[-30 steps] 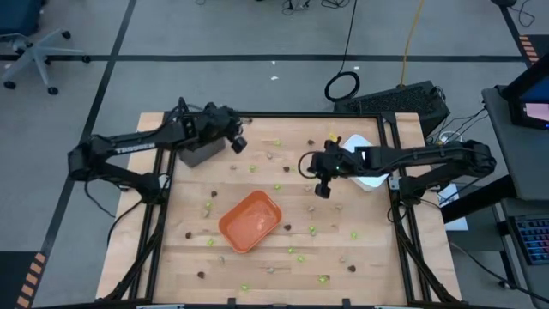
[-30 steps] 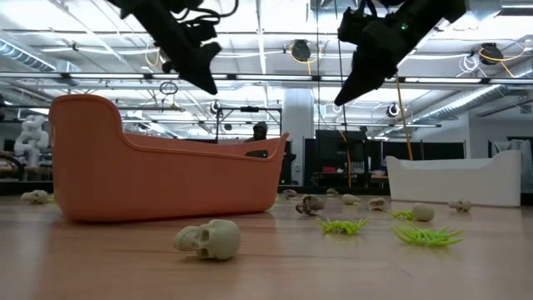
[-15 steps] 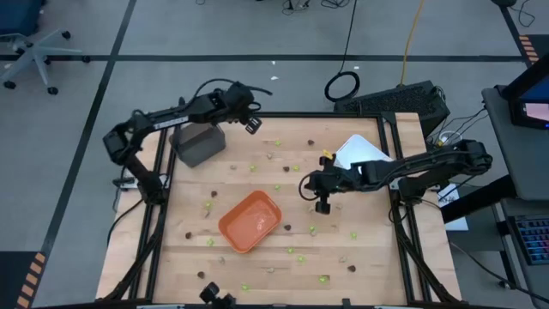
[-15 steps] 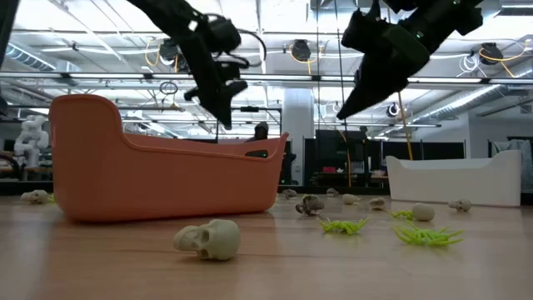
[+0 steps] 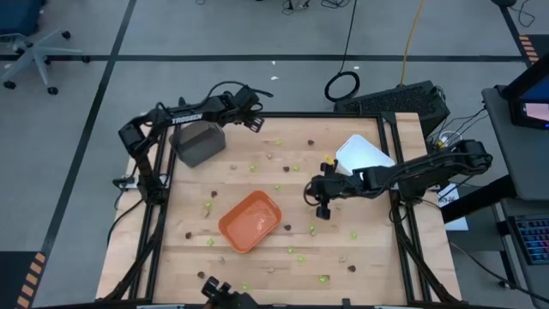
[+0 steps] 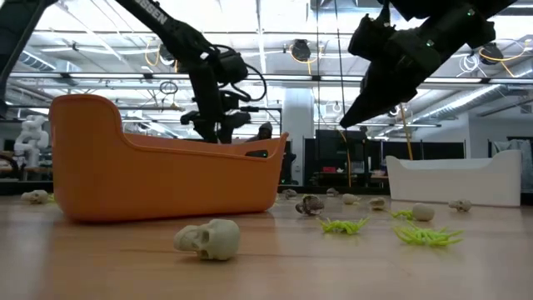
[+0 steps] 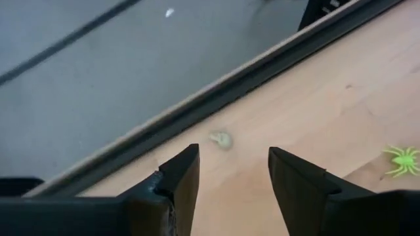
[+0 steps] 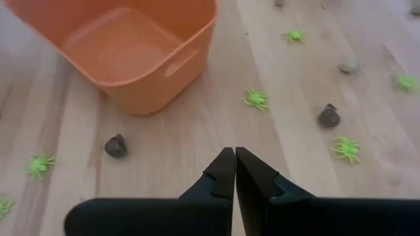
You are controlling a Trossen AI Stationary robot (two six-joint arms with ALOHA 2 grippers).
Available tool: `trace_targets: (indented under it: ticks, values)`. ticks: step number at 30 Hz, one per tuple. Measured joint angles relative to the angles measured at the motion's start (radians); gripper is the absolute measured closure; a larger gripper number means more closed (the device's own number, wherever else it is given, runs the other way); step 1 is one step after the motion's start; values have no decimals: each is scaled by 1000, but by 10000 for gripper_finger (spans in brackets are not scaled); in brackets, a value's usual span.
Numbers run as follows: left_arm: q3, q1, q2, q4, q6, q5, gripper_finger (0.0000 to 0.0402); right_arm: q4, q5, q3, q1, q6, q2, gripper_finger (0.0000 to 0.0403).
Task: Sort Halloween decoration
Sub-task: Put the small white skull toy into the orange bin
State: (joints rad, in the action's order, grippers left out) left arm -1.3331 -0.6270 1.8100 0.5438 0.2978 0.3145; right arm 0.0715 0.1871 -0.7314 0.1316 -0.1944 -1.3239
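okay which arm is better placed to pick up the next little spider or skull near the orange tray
Right, probably. The right gripper hangs over the table's middle beside the orange tray, with green spiders and dark skulls just ahead, though its fingers are shut. The left gripper, open, is at the far edge.

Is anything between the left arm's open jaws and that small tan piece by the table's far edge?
Nothing visible. The left gripper faces the tan piece across bare wood; a green spider lies off to one side.
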Motion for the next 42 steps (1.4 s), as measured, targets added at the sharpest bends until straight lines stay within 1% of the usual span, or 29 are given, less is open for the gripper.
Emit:
trace_targets:
  ticks: [4,7,13,17,23,28,33,42]
  values:
    - [0,-10,34,-13,19,-9,224,-1,0,1,16,3,0,403]
    - [0,-23,60,0,67,-54,224,0,0,1,17,13,0,403]
    - [0,-9,100,-12,140,-68,224,0,0,1,17,46,0,403]
    - [0,-6,106,-20,168,-51,224,0,0,1,17,82,0,403]
    - [0,-18,111,-22,221,-56,224,0,0,1,14,145,0,403]
    - [0,6,115,-22,247,-56,224,-23,0,1,14,139,0,403]
    - [0,25,115,-33,249,6,224,-41,0,1,29,104,0,403]
    - [0,25,160,-60,281,-2,224,-59,2,1,32,142,1,403]
